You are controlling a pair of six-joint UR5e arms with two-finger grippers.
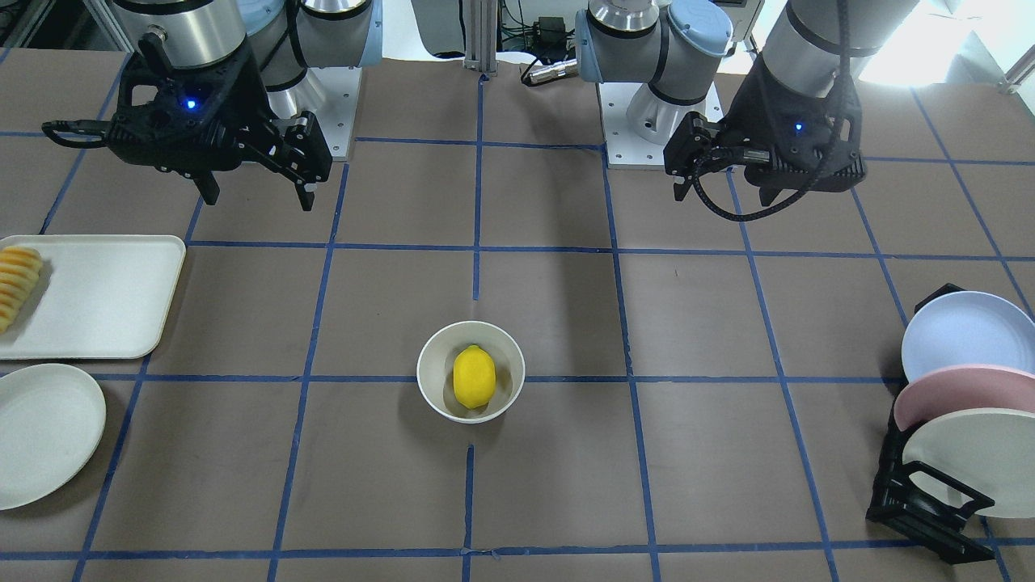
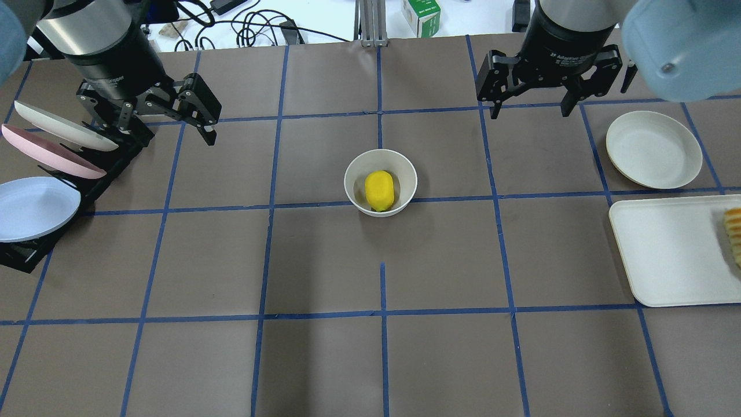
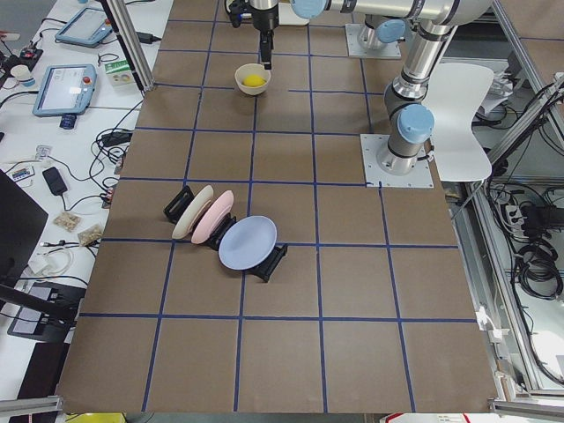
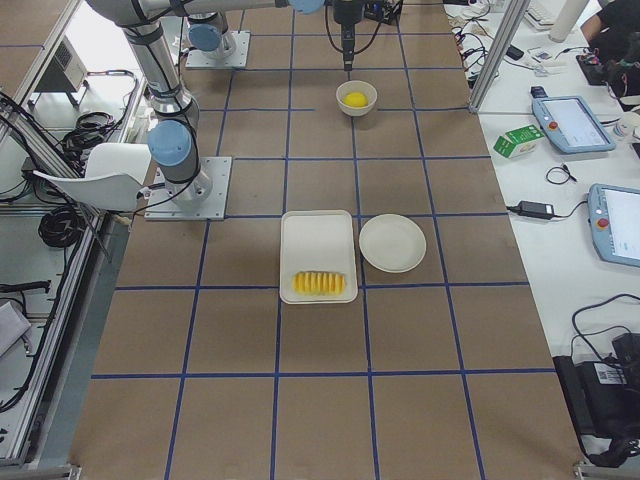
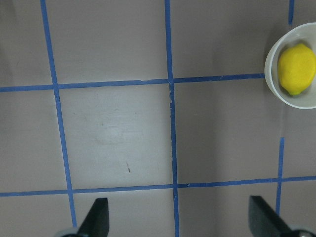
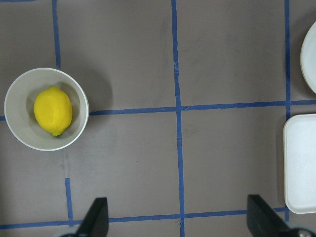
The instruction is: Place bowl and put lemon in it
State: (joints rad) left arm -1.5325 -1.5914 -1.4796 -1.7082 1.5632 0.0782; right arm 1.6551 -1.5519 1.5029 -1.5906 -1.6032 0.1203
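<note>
The off-white bowl [image 1: 428, 368] stands upright at the table's middle with the yellow lemon [image 1: 474, 377] lying inside it. The bowl [image 2: 354, 174] and the lemon [image 2: 379, 190] also show in the overhead view. My left gripper [image 2: 168, 136] is open and empty, raised above the table to the bowl's left and apart from it. My right gripper [image 2: 529, 113] is open and empty, raised to the bowl's right. The left wrist view shows the bowl [image 5: 273, 81] and lemon [image 5: 296, 69] at its upper right. The right wrist view shows the bowl [image 6: 19, 123] and lemon [image 6: 53, 110] at its left.
A black rack [image 2: 35, 255] holding off-white, pink and blue plates stands under and beside my left arm. A shallow off-white plate [image 2: 654, 149] and a white tray [image 2: 671, 249] with a ridged yellow-brown bread roll lie at the right.
</note>
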